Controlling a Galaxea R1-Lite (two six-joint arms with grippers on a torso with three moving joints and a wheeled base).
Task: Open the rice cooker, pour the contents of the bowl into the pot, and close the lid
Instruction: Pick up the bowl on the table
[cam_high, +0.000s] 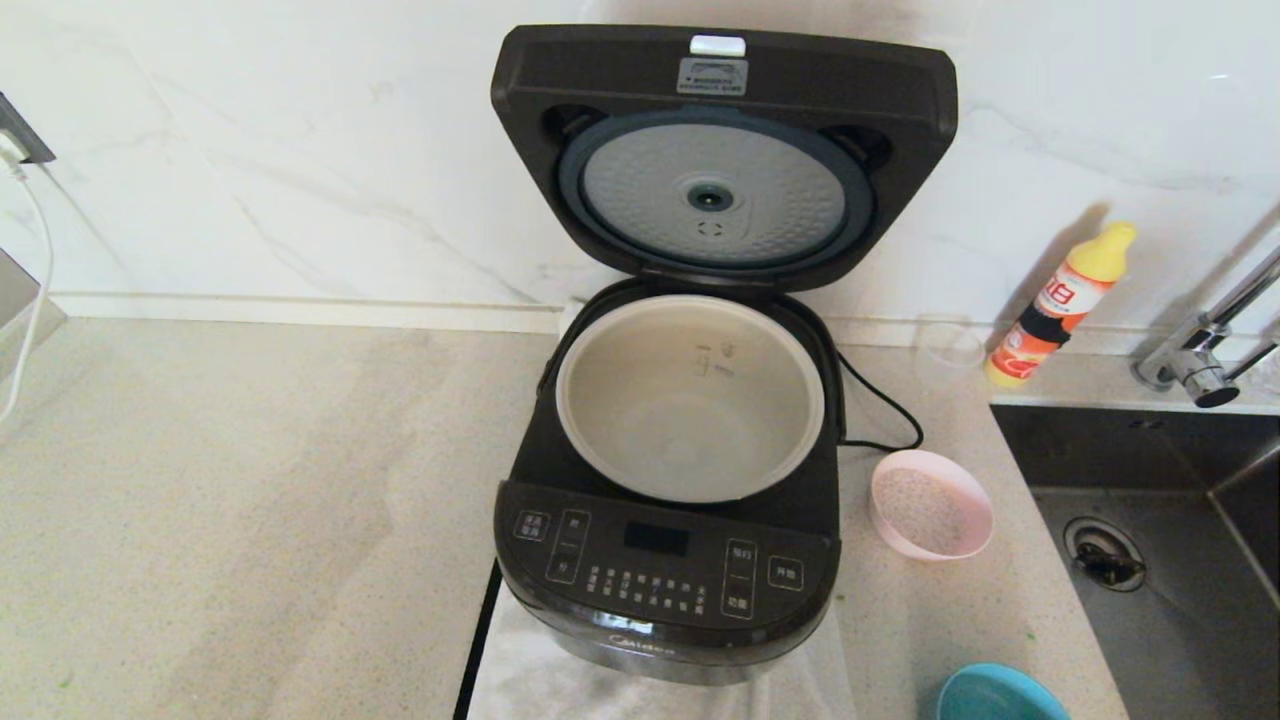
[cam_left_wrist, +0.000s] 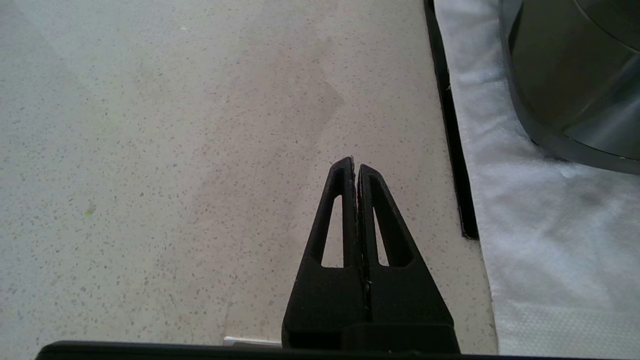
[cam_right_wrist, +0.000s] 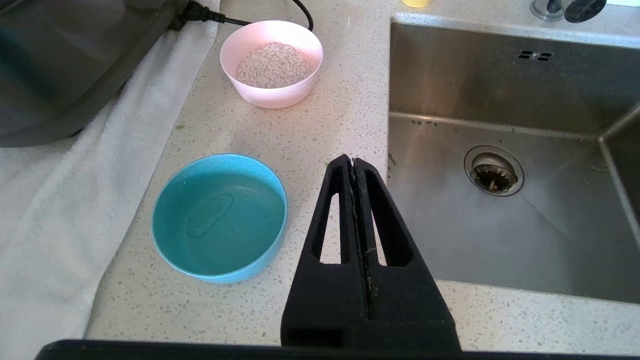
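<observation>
Left gripper pressed together, empty, above speckled beige counter. Right gripper likewise pressed together, empty, near round blue bowl. Glossy black rice cooker on white cloth; pale grey pot inside. Pink bowl of rice just right. Hinged black lid upright behind.

blue bowl cut by head view's bottom edge, tap cropped right
</observation>
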